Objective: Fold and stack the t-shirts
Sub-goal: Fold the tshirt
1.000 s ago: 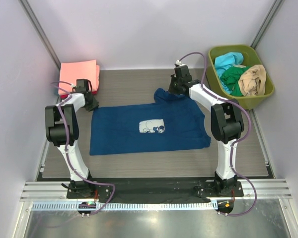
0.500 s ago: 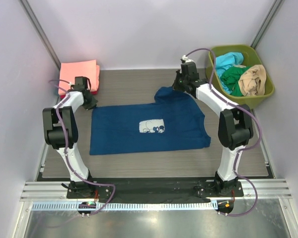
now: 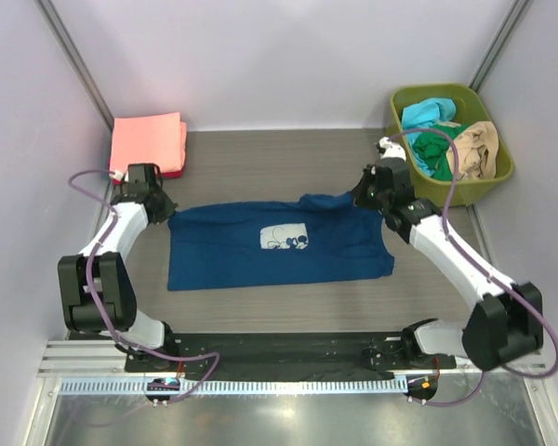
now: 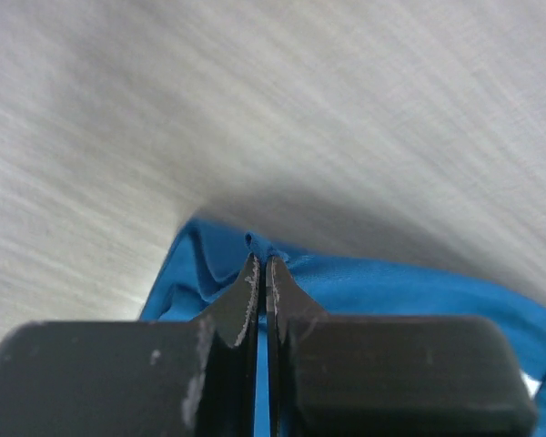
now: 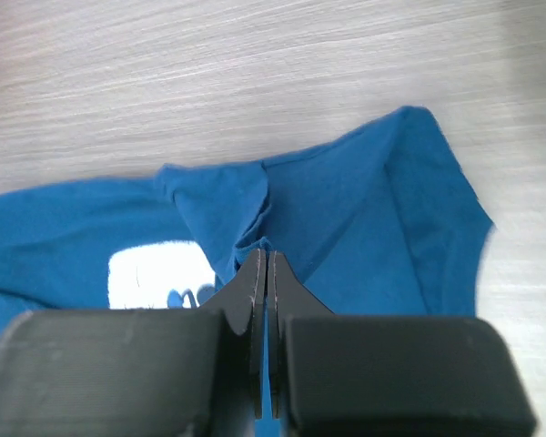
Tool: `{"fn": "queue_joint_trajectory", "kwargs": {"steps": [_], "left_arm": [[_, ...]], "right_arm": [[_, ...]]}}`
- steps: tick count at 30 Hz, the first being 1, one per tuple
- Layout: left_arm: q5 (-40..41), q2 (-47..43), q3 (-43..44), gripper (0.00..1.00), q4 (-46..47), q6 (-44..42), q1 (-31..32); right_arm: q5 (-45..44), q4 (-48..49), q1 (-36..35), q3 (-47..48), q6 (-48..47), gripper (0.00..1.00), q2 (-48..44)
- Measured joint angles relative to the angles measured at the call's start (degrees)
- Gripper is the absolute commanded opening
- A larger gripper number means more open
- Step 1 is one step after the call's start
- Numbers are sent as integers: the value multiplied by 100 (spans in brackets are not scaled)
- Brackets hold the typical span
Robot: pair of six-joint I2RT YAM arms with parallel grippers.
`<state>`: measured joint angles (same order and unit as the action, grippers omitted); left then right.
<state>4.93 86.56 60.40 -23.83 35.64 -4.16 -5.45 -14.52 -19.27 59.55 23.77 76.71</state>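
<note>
A navy blue t-shirt (image 3: 279, 243) with a white cartoon print (image 3: 285, 238) lies spread on the wooden table. My left gripper (image 3: 161, 206) is shut on the shirt's far left corner; in the left wrist view the blue cloth (image 4: 391, 282) is pinched at the gripper's (image 4: 261, 259) tips. My right gripper (image 3: 367, 197) is shut on the far right part of the shirt. The right wrist view shows a fold of cloth (image 5: 364, 228) bunched at that gripper's (image 5: 262, 255) tips. A folded salmon-pink t-shirt (image 3: 149, 141) lies at the far left.
A green bin (image 3: 442, 90) at the far right holds a cyan t-shirt (image 3: 426, 111), a green one (image 3: 434, 149) and a tan one (image 3: 476, 144). Grey walls close in both sides and the back. A black rail runs along the near edge.
My left gripper has closed on the shirt's far left corner. My right gripper has drawn the far right sleeve towards the near side and to the right, flattening the shirt's far edge.
</note>
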Motion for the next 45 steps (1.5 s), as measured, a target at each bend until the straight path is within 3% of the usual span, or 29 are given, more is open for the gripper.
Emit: {"fn": "queue_joint_trajectory", "kwargs": {"steps": [15, 17, 18, 19, 20, 22, 24, 27, 33, 40, 45], "left_arm": [[4, -833, -850, 2, 83, 243, 0], [31, -1040, -1014, 6, 72, 302, 2], [72, -1165, -1099, 12, 52, 328, 2], [133, -1300, -1187, 32, 7, 354, 4], [225, -1499, -1292, 43, -87, 400, 4], [538, -2103, -1569, 63, -219, 614, 2], [719, -2557, -1731, 67, -271, 658, 2], [916, -3314, -1875, 66, -278, 706, 2], [785, -3233, -1873, 60, 55, 728, 138], [546, -1711, -1823, 57, 350, 699, 1449], [310, -859, -1823, 55, 496, 774, 1945]], "right_arm": [[-527, -551, -2, -1648, 264, 1, -2651], [-614, -662, -2, -2002, 470, 1, -2994], [-671, -752, -2, -2177, 581, 1, -3189], [-763, -861, -2, -2354, 734, 2, -3436], [-857, -984, -7, -2498, 874, 33, -3674], [-1075, -1224, -7, -2730, 1180, 64, -4188], [-1279, -1421, -7, -2863, 1392, 73, -4607], [-1499, -1523, -4, -2914, 1652, 76, -4972], [-1325, -1239, -7, -2911, 1781, 75, -4199], [-855, -647, -254, -2756, 1956, 75, -2065], [-671, -605, -398, -2208, 2000, 77, -645]]}}
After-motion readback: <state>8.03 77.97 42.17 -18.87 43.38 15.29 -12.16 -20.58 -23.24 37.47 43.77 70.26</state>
